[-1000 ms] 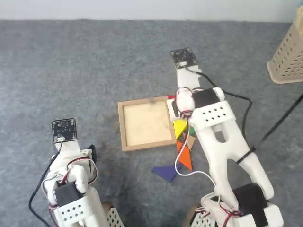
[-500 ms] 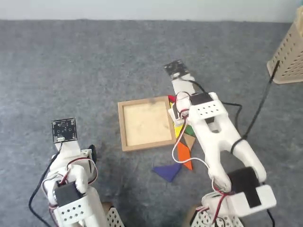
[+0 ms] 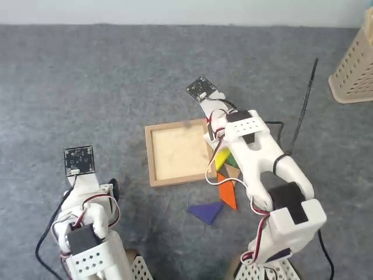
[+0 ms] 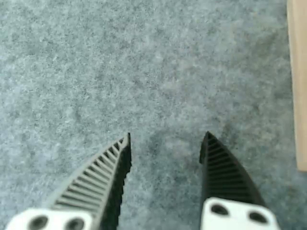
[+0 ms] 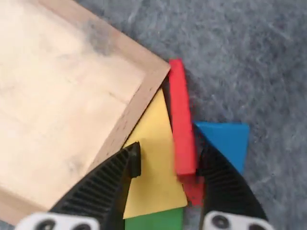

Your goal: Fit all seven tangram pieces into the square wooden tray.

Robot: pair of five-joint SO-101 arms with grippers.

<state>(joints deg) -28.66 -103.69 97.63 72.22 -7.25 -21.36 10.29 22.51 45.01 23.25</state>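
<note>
The square wooden tray [image 3: 152, 158] lies mid-table with nothing in it; its corner [image 5: 152, 72] is close under the right wrist. My right arm [image 3: 245, 131] hangs over the tray's right edge. There my right gripper [image 5: 170, 160] is open, one finger over the yellow triangle [image 5: 153, 167], the other beside the red piece [image 5: 181, 124]. A blue triangle [image 5: 225, 139] and a green piece [image 5: 156, 221] lie close by. Yellow [image 3: 221, 157], green [image 3: 231, 159], tan [image 3: 233, 173], orange [image 3: 227, 193] and purple [image 3: 207, 211] pieces lie on the carpet. My left gripper [image 4: 166, 141] is open over bare carpet.
The left arm [image 3: 87, 230] sits at the front left, well away from the tray, whose edge [image 4: 300, 86] shows in the left wrist view. A beige slatted basket [image 3: 354, 61] stands at the back right. Grey carpet covers the table.
My right arm has swung left toward the tray's right edge, its wrist turning over the yellow and red pieces. The left arm has stayed still.
</note>
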